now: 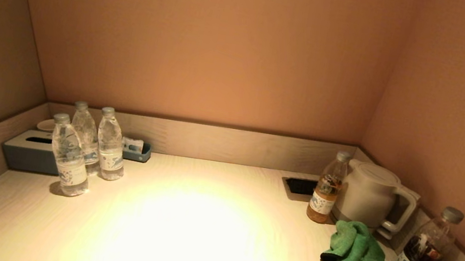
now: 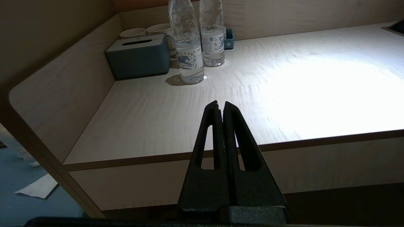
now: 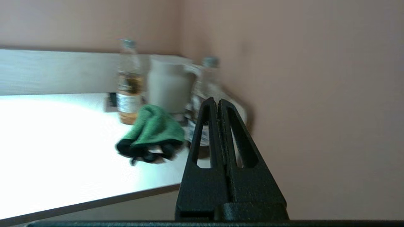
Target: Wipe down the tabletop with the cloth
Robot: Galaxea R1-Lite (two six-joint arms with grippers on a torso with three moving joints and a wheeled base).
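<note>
A crumpled green cloth (image 1: 354,249) with a dark edge lies on the pale wooden tabletop (image 1: 195,238) at the right, in front of the kettle. It also shows in the right wrist view (image 3: 153,130). My right gripper (image 3: 217,101) is shut and empty, held off the table's front edge, near the right wall, short of the cloth. My left gripper (image 2: 220,103) is shut and empty, held before the front edge at the left side. Neither gripper shows in the head view.
A white kettle (image 1: 368,193), an amber drink bottle (image 1: 326,189) and a dark drink bottle (image 1: 422,250) stand round the cloth. Three water bottles (image 1: 69,157), a grey tissue box (image 1: 28,153) and cups stand at the back left. A dark recess (image 1: 301,187) is set in the tabletop.
</note>
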